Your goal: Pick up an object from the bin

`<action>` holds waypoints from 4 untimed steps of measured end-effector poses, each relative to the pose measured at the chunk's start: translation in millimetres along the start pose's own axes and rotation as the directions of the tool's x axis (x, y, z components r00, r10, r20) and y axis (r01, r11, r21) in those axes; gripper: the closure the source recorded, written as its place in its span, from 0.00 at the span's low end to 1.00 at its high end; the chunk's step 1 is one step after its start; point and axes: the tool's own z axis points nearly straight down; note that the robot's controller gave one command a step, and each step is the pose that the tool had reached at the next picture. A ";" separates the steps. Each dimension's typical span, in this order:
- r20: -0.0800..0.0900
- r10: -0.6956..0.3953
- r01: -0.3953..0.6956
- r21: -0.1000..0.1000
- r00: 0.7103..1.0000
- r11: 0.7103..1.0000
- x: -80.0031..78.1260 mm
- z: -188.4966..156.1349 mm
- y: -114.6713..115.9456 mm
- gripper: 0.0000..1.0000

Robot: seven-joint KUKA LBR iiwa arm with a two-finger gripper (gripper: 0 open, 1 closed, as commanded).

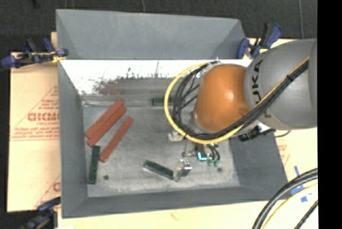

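Note:
My gripper (184, 166) hangs low over the front middle of the bin floor, under the arm's orange cover. Its tip is at the right end of a short dark green flat bar (158, 168) that lies tilted on the floor. Whether it touches that bar I cannot tell. Just right of the gripper are small teal and dark green bits (208, 157), partly hidden by the arm.
Three red-brown bars (106, 121) (116, 139) lie slanted side by side at the bin's left. A long dark green stick (94, 164) lies along the left wall below them. A small dark piece (156, 101) sits by the back wall.

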 end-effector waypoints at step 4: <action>0.017 -0.058 0.058 0.002 0.998 0.998 -35.5 -107.3 16.7 1.00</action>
